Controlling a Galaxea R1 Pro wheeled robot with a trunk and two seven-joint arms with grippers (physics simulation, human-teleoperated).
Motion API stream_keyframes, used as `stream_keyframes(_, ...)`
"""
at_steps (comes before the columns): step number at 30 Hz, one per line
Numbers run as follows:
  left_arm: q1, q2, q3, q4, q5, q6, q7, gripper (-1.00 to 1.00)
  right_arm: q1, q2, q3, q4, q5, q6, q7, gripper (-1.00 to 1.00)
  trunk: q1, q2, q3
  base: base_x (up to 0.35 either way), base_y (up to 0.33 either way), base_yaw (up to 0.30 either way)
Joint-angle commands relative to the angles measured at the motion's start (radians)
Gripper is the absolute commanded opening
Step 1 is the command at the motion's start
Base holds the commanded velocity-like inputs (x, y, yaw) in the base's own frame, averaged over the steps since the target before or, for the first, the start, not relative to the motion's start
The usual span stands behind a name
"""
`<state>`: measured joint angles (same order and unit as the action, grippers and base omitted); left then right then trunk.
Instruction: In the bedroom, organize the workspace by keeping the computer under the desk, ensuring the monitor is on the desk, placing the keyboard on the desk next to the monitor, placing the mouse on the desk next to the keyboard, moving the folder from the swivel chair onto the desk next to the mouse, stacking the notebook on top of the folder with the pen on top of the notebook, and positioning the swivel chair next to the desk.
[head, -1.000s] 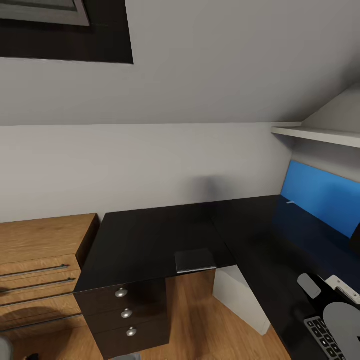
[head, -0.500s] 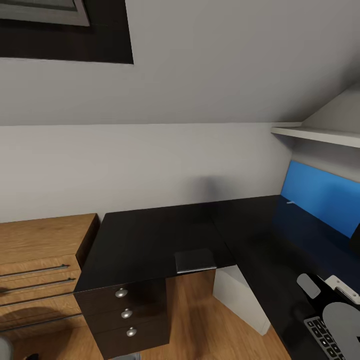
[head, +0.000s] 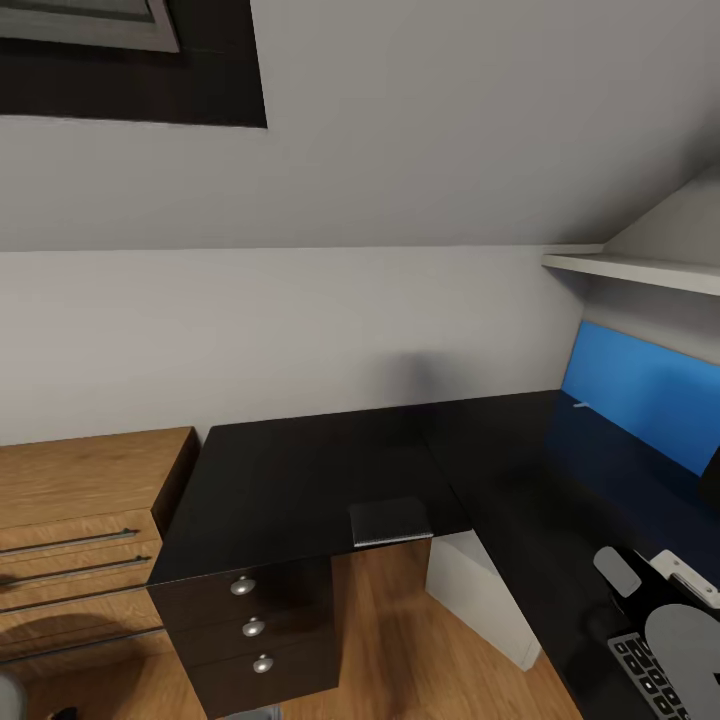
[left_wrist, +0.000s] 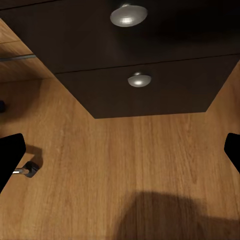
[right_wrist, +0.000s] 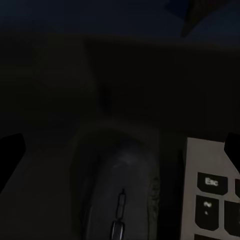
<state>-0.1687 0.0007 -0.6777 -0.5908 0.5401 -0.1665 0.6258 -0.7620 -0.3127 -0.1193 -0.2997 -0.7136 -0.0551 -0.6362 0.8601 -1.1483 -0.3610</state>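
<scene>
Right arm hanging over the mouse, left arm pointing down at the floor by the drawers

The right gripper (right_wrist: 120, 150) is hovering above the bench (head: 300, 480) near its right end, jaws spread wide with both tips sitting out at the frame edges, holding nothing. Right under it the mouse (right_wrist: 120, 200) is lying flat, black and rounded, scroll wheel showing, just beside the keyboard (right_wrist: 215, 195) with its black Esc key. In the head view the keyboard (head: 650, 675) is peeking in at the bench's right front corner. The notebook (head: 390, 522), thin and dark with a pale edge, is sitting at the front edge of the bench's left wing. The left gripper (left_wrist: 120, 150) is also wide and empty, aiming at the wooden floor (left_wrist: 130, 175) below the silver-knobbed drawers (left_wrist: 150, 85).
</scene>
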Motion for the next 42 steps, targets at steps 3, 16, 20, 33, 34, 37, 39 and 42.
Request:
stream_keyframes(3,-0.002,0.001,-0.008,0.000,0.011,-0.006,0.006,1.00,0.000,0.000,0.005,-0.017,-0.009,-0.007,-0.004,1.00,0.000,-0.001,-0.001,0.000,0.000,0.000)
stream_keyframes(16,-0.002,-0.004,-0.013,0.078,0.009,-0.002,0.008,1.00,0.001,0.051,0.012,-0.117,0.042,-0.007,-0.019,1.00,0.000,-0.001,0.001,0.000,0.000,0.160)
stream_keyframes(20,-0.002,-0.012,-0.012,0.104,0.008,-0.002,0.008,1.00,0.001,0.064,0.013,-0.117,0.053,-0.008,-0.020,1.00,0.000,-0.001,0.003,0.000,0.000,0.266)
stream_keyframes(33,-0.002,-0.055,-0.011,0.180,0.007,0.000,0.005,1.00,0.004,0.239,0.014,-0.013,0.322,-0.165,-0.016,1.00,0.000,-0.001,0.004,0.000,0.000,0.275)
stream_keyframes(34,-0.002,-0.055,-0.011,0.180,0.007,0.001,0.005,1.00,0.004,0.244,0.014,-0.005,0.325,-0.169,-0.016,1.00,0.000,-0.001,0.004,0.000,0.000,0.279)
stream_keyframes(37,-0.002,-0.056,-0.011,0.181,0.007,0.006,0.005,1.00,0.004,0.266,0.014,0.020,0.337,-0.187,-0.014,1.00,0.000,-0.001,0.004,0.000,0.000,0.280)
stream_keyframes(39,-0.002,-0.056,-0.011,0.181,0.007,0.008,0.005,1.00,0.004,0.274,0.014,0.029,0.340,-0.204,-0.013,1.00,0.000,-0.001,0.004,0.000,0.000,0.280)
stream_keyframes(42,-0.002,-0.056,-0.011,0.181,0.007,0.010,0.005,1.00,0.004,0.276,0.013,0.032,0.342,-0.215,-0.011,1.00,0.000,-0.001,0.004,0.000,0.000,0.280)
